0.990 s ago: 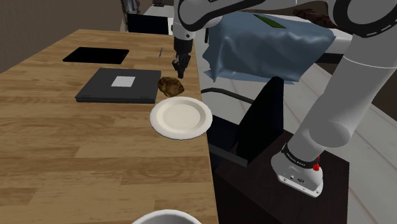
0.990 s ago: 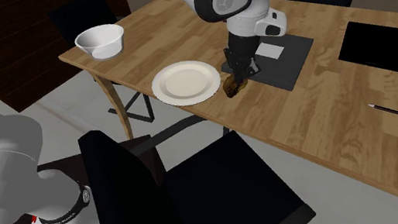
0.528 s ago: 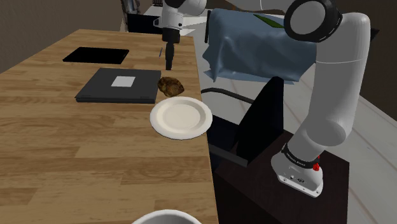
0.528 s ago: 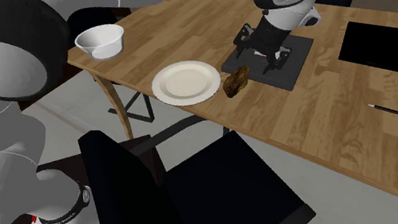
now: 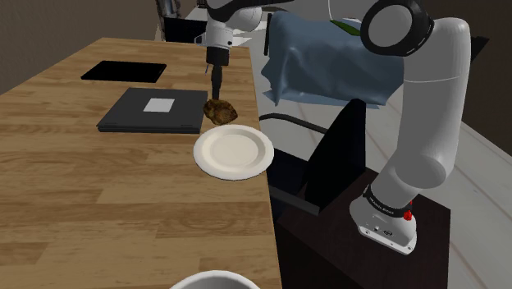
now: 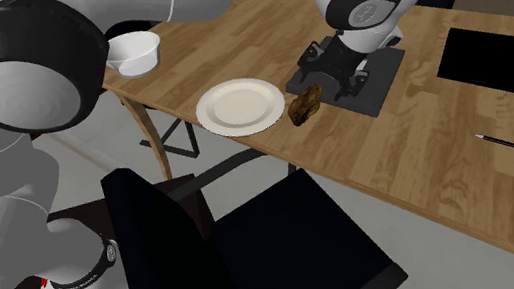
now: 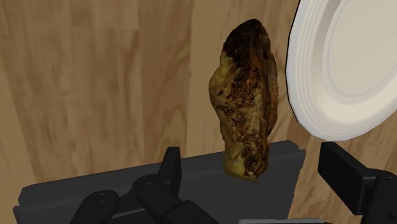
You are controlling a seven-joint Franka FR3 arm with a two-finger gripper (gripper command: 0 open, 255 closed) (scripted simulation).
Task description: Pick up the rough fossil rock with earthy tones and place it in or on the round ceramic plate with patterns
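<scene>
Two black fingers (image 7: 170,169) stand spread wide, clasping nothing. The rough brown-and-tan rock (image 7: 245,108) lies on the table beyond their tips, not yet between them, and neither finger touches it. In the shoulder view the black gripper (image 5: 217,85) hangs point-down just above the rock. The rock rests on the light wooden table (image 5: 98,189) near its edge, between the round white plate (image 5: 234,152) and a flat dark grey slab (image 5: 152,111) bearing a white square. A narrow gap separates rock and plate.
</scene>
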